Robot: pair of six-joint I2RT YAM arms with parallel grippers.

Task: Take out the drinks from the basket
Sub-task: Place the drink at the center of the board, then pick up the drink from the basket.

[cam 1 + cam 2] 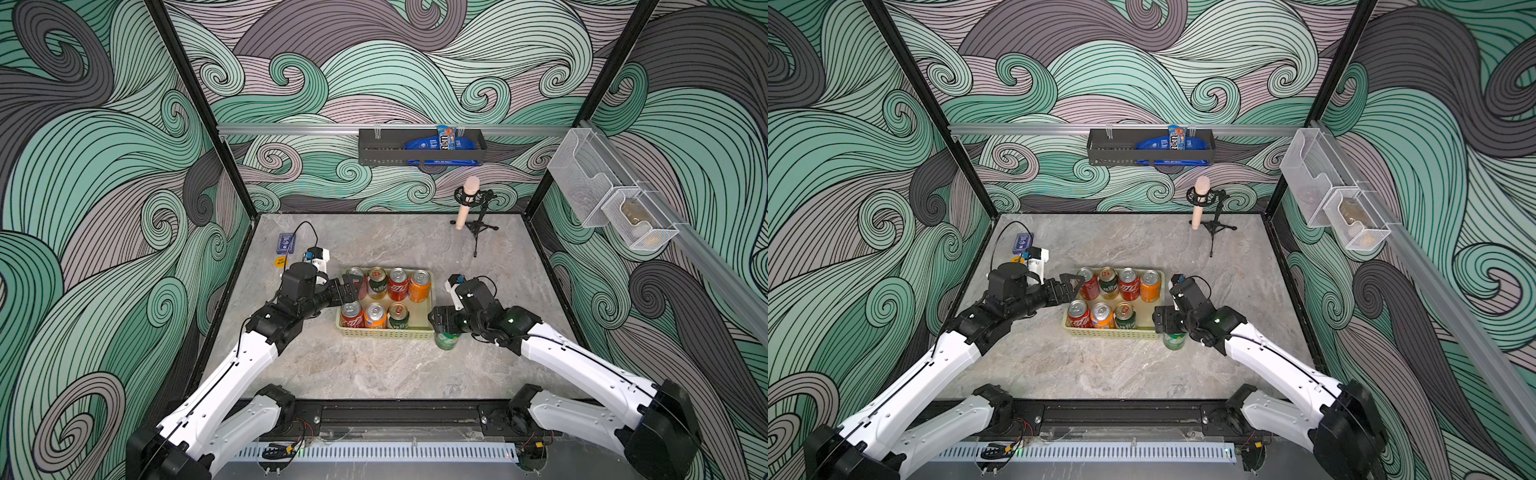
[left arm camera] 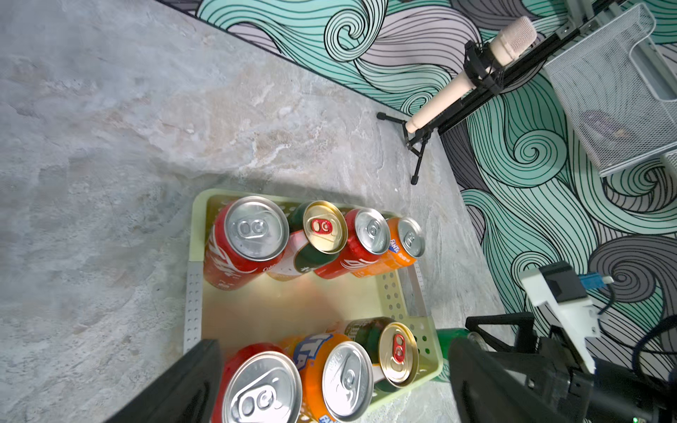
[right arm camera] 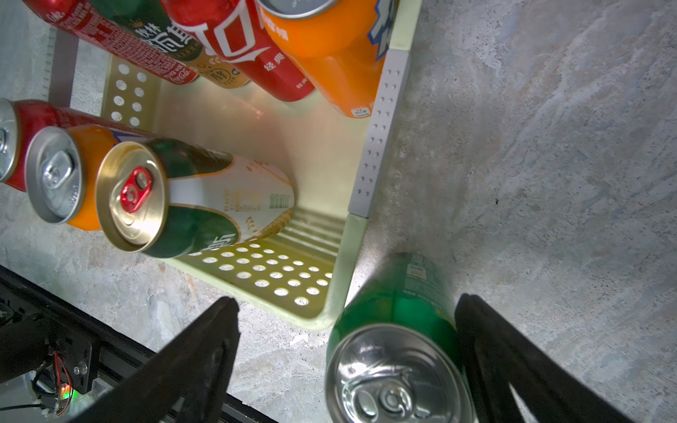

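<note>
Just outside the basket's [image 3: 379, 146] near right corner, the bright green can [image 3: 397, 329] stands upright on the bench [image 3: 549, 146], already out; seven drinks are still inside. Around it the right fingers [image 3: 205, 351] are spread. One is well clear and the other seems to rest against the can's side, though this close view makes contact hard to judge. A lift that drags sideways could tip the can or knock it against the basket wall. Over the basket's left end the left fingers [image 2: 183, 384] are spread too, with a red can [image 2: 262, 392] showing between them. Its neighbours are packed tight, so a finger could land on a rim and topple one.
</note>
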